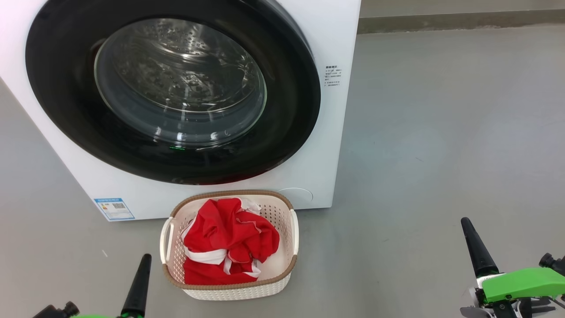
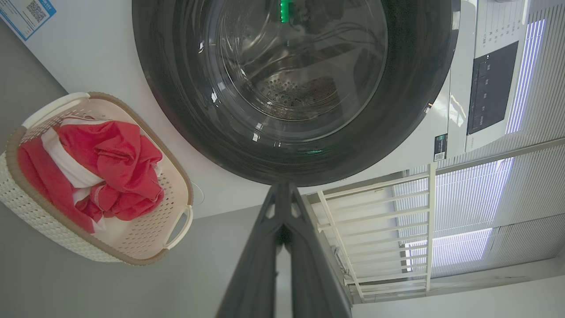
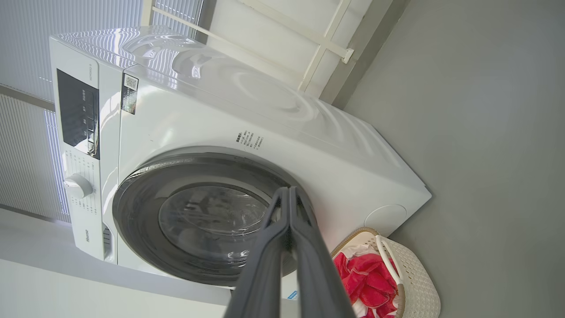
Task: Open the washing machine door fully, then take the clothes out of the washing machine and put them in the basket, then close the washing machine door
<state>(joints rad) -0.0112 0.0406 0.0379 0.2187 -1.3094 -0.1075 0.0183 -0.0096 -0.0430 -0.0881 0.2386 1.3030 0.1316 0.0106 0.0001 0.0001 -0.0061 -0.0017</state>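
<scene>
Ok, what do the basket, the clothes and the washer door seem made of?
The basket: likely moulded plastic, matte cream, evenly perforated walls, brown rim imitating weave. The clothes: soft thin fabric, matte red with white trim, crumpled in folds. The washing machine door: glossy black ring, probably plastic, around a clear bulging window, probably glass, given its sharp reflections.

On the washing machine's [image 3: 309,145] control strip [image 3: 84,185], well to the left of the right gripper [image 3: 289,191] in that wrist's view, a small brand word [image 3: 87,236] seems to read Hisense. The blue label [image 1: 114,208] ahead of the left gripper [image 1: 145,258] carries 1 QR code and print too small to read. The black text block [image 1: 334,76] and the QR sticker [image 3: 130,82] are also illegible.
</scene>
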